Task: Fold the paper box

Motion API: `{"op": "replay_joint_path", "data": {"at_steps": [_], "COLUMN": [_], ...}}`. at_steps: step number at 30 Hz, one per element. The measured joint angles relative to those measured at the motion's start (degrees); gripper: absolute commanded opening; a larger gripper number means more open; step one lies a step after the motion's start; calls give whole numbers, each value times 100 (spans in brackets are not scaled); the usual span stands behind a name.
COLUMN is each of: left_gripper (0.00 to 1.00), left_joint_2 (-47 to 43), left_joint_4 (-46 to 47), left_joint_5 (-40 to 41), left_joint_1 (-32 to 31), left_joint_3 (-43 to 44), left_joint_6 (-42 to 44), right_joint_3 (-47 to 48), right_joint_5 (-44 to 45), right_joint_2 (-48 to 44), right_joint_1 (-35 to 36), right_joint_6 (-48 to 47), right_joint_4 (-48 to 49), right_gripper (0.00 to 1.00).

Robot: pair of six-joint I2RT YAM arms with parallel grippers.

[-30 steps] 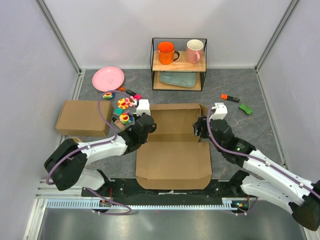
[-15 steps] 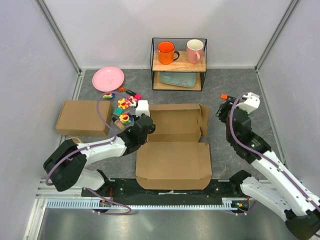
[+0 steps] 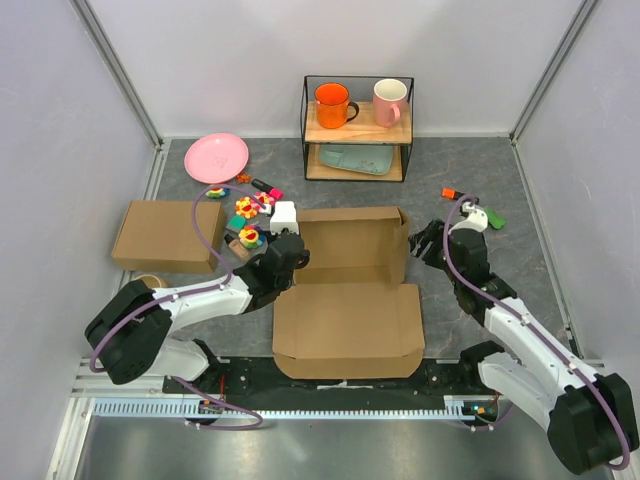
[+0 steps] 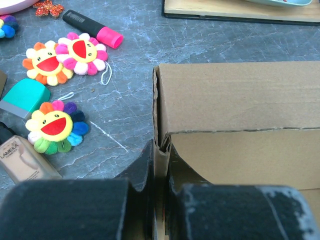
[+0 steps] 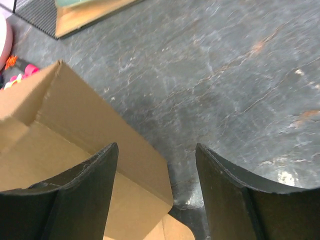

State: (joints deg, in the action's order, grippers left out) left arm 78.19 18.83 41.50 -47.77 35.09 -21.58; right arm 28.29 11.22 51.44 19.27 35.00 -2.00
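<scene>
The box (image 3: pixel 348 300) lies in the middle, between the two arms, half formed: back wall up, the wide panel flat toward the near edge; the left gripper (image 4: pixel 161 167) is clamped on the left side wall; the right gripper (image 5: pixel 156 165) hangs to the right of the box, jaws apart, holding nothing. Step in hand, likely: standing the sides; next, the right must close on its wall and square it.

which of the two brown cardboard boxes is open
The paper box in the middle: it lies spread open, its inside showing, with the left gripper pinching its left wall. The cardboard box at far left is closed.
</scene>
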Motion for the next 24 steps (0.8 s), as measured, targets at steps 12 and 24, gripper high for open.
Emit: {"op": "replay_joint_path", "data": {"at_steps": [12,24], "left_gripper": [2,2], "left_joint_2": [0,-35], "left_joint_4": [105,101], "left_joint_5": [2,22], "left_joint_1": [-20,9], "left_joint_3": [-46,-79], "left_joint_6": [83,109], "right_joint_3": [-361,-492], "right_joint_5": [-833,-752], "right_joint_2": [-9,-284], "right_joint_1": [-2,275], "right_joint_6": [-118,-424], "right_joint_4": [892,1193], "right_gripper": [78,80]}}
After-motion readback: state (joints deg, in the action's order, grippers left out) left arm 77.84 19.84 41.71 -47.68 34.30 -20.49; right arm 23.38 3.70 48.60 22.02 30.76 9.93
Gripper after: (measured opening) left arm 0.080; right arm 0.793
